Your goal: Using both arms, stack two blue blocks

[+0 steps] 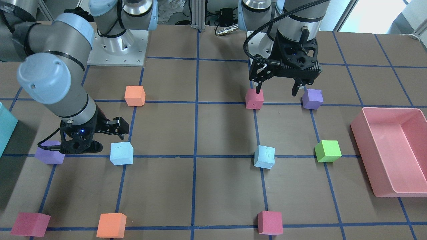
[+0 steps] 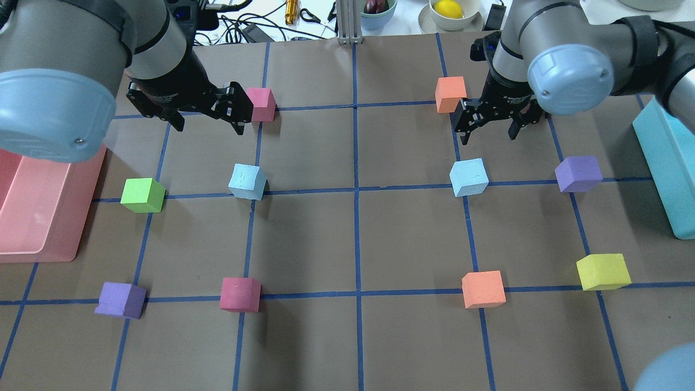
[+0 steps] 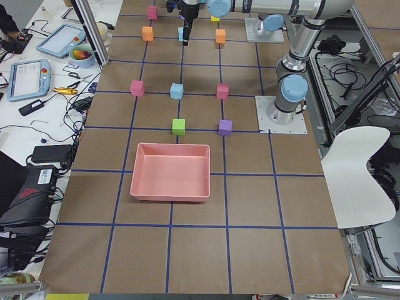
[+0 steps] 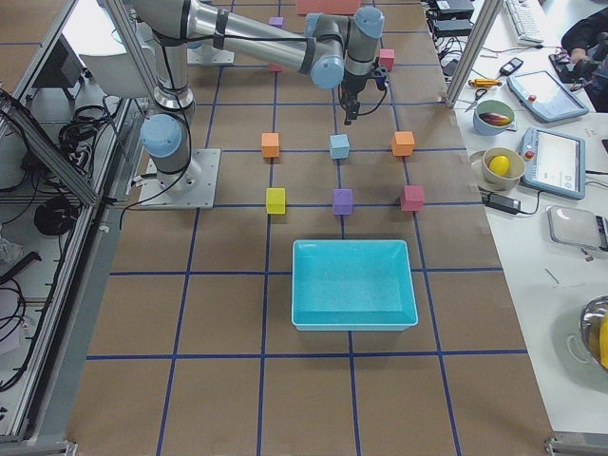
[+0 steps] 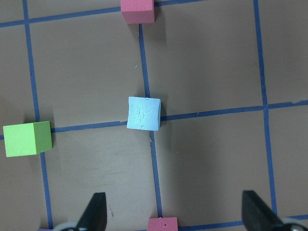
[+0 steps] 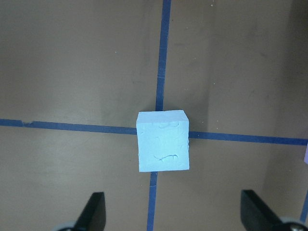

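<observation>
Two pale blue blocks lie apart on the table, each on a tape crossing. The left one [image 2: 247, 182] also shows in the front view [image 1: 264, 157] and the left wrist view [image 5: 143, 113]. The right one [image 2: 469, 177] also shows in the front view [image 1: 121, 153] and the right wrist view [image 6: 162, 141]. My left gripper [image 2: 206, 124] is open and empty, high over the left block. My right gripper [image 2: 488, 134] is open and empty, lower over the right block.
A pink bin [image 2: 49, 217] stands at the left edge and a teal bin [image 2: 668, 163] at the right edge. Around the blue blocks lie a green cube [image 2: 143, 195], pink cubes [image 2: 260, 103] [image 2: 240, 294], purple cubes [image 2: 579, 174] [image 2: 120, 300], orange cubes [image 2: 450, 93] [image 2: 483, 289] and a yellow cube [image 2: 602, 271].
</observation>
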Controlling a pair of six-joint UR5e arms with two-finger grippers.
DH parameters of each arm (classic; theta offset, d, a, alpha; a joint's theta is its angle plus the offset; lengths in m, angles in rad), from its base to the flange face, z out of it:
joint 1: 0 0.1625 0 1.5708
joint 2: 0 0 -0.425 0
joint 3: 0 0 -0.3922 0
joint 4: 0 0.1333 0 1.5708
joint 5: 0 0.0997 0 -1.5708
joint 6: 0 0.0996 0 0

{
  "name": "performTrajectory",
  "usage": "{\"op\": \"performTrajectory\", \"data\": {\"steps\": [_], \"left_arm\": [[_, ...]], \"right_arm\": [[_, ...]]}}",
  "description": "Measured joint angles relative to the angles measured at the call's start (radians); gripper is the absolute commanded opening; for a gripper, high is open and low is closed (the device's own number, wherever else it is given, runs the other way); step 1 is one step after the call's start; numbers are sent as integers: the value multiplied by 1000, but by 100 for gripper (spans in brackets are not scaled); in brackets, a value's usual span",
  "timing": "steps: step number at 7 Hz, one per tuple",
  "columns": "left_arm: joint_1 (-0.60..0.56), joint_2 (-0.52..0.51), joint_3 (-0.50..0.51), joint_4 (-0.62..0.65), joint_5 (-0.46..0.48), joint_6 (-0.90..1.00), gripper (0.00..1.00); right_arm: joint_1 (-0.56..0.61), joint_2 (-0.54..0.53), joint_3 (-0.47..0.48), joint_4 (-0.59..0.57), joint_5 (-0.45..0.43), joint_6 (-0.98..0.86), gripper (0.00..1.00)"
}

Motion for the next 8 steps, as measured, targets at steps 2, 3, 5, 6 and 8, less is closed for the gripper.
{"op": "performTrajectory", "data": {"steps": [2, 3, 5, 6, 8], "left_arm": [[-2, -2, -19, -2, 1, 3, 100], [-2, -21, -56, 27, -1, 5, 100], [-4, -98, -145, 194, -3, 15, 100], [-2, -130, -177, 251, 2, 43, 100], [14, -220, -193, 355, 30, 130, 100]], "right_arm": [[-1, 41, 75, -123, -2, -66, 100], [-1, 78, 104, -187, 0, -77, 100], [-1, 139, 125, -253, 9, -80, 37], [-2, 149, 128, -261, 10, -80, 0], [0, 150, 125, -262, 10, -77, 0]]}}
